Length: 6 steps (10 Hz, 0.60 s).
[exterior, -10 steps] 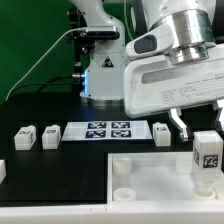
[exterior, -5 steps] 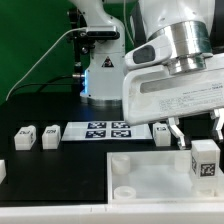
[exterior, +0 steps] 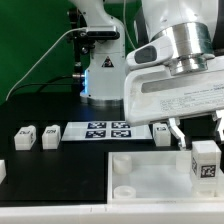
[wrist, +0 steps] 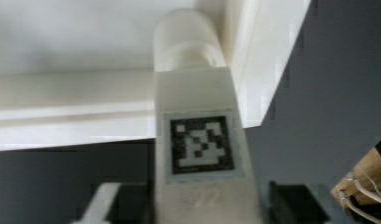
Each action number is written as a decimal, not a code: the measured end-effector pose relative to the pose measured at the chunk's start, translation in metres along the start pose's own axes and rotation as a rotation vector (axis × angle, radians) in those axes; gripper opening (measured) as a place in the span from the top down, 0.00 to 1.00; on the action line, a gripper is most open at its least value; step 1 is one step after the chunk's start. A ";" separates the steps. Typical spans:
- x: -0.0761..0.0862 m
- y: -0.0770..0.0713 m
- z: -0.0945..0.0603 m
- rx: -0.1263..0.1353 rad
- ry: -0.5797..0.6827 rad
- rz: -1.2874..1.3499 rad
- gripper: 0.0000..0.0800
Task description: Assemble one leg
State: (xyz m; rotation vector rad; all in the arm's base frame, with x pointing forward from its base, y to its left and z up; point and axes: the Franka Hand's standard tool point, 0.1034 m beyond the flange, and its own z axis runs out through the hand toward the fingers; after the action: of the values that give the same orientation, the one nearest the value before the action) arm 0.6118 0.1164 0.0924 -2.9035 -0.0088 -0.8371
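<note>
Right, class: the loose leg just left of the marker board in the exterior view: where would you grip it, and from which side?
Probably from straight above, closing on the near and far faces of the leg: it lies low and open on top, while another leg and the marker board sit close on either side.

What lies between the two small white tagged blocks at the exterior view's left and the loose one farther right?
Only the marker board, a thin flat white strip with four tags, seen in the exterior view.
</note>
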 end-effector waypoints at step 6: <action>0.000 0.000 0.000 0.000 0.000 0.000 0.19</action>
State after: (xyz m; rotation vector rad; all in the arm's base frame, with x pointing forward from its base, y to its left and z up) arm 0.6118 0.1164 0.0923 -2.9036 -0.0089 -0.8368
